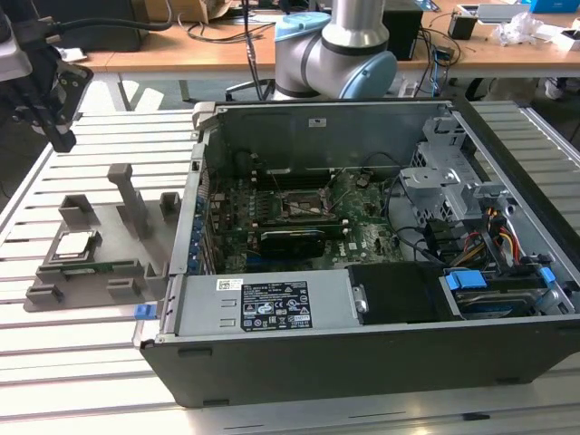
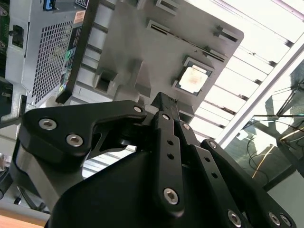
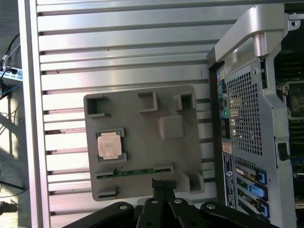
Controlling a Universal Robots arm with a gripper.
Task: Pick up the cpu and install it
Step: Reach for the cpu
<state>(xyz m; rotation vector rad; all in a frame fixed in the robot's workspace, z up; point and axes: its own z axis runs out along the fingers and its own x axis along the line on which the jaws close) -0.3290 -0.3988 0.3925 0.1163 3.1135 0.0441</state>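
The cpu [image 1: 74,245] is a small square chip with a shiny metal top, lying flat in a recess of the grey plastic tray [image 1: 122,237] at the exterior view's left. It also appears in both wrist views: cpu [image 2: 194,79], cpu [image 3: 110,145]. My gripper [image 1: 60,134] hangs high above the slatted table, behind the tray and well clear of the chip. In both wrist views the black fingers meet at their tips, gripper [image 2: 163,98], gripper [image 3: 159,182], shut with nothing between them. The black socket [image 1: 297,207] sits on the motherboard inside the open computer case [image 1: 507,358].
The open case fills the middle and right of the exterior view, with cables, a drive cage and a power supply inside. Upright posts [image 1: 134,195] rise from the tray [image 3: 185,156]. The arm's base [image 1: 337,50] stands behind the case. Cluttered desks lie beyond.
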